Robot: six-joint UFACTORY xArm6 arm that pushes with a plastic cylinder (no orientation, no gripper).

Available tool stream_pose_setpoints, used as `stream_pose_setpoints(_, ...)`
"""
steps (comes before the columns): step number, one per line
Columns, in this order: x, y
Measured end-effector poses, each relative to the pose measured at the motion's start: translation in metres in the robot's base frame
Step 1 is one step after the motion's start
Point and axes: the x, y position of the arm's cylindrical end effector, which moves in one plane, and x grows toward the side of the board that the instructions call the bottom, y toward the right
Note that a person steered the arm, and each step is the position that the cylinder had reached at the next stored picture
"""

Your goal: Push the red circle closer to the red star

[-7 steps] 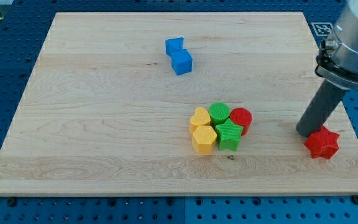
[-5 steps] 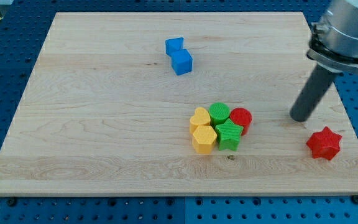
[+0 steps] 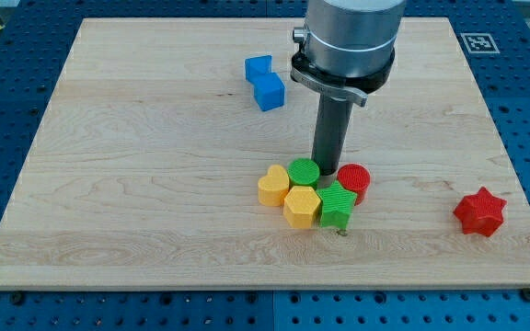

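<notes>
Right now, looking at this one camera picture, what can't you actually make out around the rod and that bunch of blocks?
- My tip: its very end sits between the green circle and the red circle; contact with either cannot be told.
- Green star: a small dark speck at its bottom edge is too small to identify.
- Arm: cut off by the view's top edge.
- Two blue blocks: the upper one's shape is unclear.

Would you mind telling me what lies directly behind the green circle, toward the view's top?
Bare board; my tip stands just right of the green circle, beside the red circle. The rod hides a strip of board behind it; I cannot tell whether the tip touches either block.
</notes>
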Motion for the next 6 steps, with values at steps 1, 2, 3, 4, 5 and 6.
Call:
stream_pose_setpoints(1, 0.008, -0.007)
stream_pose_setpoints(2, 0.016, -0.007)
stream_pose_setpoints(3, 0.024, -0.003)
stream_pose_setpoints(4, 0.024, 0.016)
stream_pose_setpoints(5, 0.019, 0.044)
stream_pose_setpoints(6, 0.019, 0.078)
